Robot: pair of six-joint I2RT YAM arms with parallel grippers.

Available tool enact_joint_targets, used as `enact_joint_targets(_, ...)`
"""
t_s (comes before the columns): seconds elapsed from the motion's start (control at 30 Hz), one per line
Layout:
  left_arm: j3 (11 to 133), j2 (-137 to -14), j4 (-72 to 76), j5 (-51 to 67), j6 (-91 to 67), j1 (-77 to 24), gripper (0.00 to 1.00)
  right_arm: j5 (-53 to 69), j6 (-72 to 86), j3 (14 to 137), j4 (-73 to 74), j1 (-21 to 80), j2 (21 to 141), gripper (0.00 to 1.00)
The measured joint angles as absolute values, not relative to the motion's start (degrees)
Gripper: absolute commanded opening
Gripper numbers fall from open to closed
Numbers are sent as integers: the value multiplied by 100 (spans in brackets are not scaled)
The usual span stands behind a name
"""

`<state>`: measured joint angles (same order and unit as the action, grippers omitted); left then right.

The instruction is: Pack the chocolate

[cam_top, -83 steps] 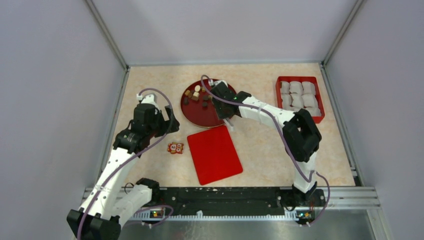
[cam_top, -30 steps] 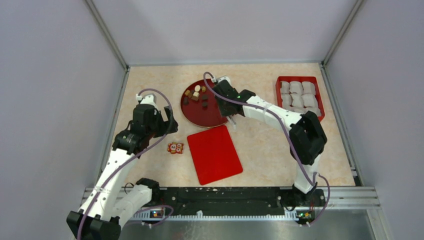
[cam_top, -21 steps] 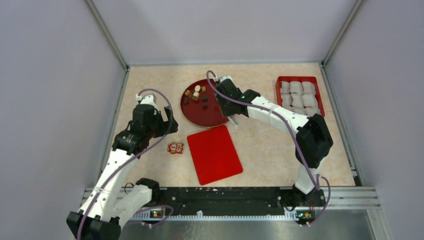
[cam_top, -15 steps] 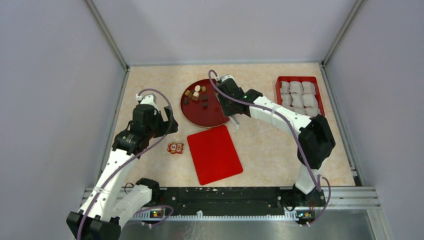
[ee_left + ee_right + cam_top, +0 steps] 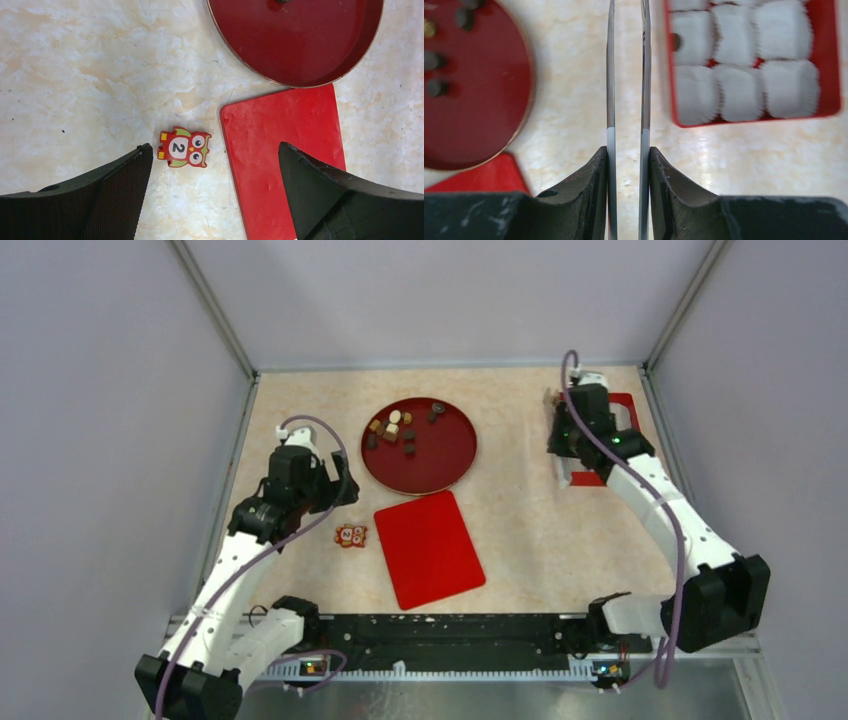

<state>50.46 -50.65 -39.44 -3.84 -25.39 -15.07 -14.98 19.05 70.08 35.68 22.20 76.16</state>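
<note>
Several chocolate pieces [image 5: 392, 432], dark, tan and one white, lie on the round dark-red plate [image 5: 440, 475]; some show at the left of the right wrist view [image 5: 436, 87]. One dark piece [image 5: 676, 41] sits in a white paper cup [image 5: 744, 35] of the red box [image 5: 627, 400]. My right gripper [image 5: 562, 435] [image 5: 627, 150] is shut on thin metal tongs [image 5: 644, 75], beside the box's left edge. The tong tips run out of view. My left gripper [image 5: 335, 485] [image 5: 215, 150] hangs open and holds nothing, left of the plate.
A flat red lid [image 5: 428, 547] [image 5: 285, 150] lies in front of the plate. A small owl-shaped block [image 5: 351, 536] [image 5: 184, 148] sits left of it, just past my left fingers. Grey walls close in the table on three sides.
My right arm has swung from the plate's right side across to the red box, carrying the tongs. The left arm has stayed put.
</note>
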Motion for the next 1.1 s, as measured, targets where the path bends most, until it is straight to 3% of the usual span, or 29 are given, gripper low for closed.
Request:
enact_joint_targets(0.37,5046,-5332,-3739,-237,-2539,-1503,99,-1081,1935,5872,3817,454,6912,16)
enact_joint_targets(0.73,5046,-5553,-3642,-204,-2536,-1503,99,-611,2014,5824,3640,-285,7522,18)
enact_joint_targets(1.1,5057,-5655,-3599,-176,-2532,-1503,99,-598,2075,5940,3439,-355,7784,24)
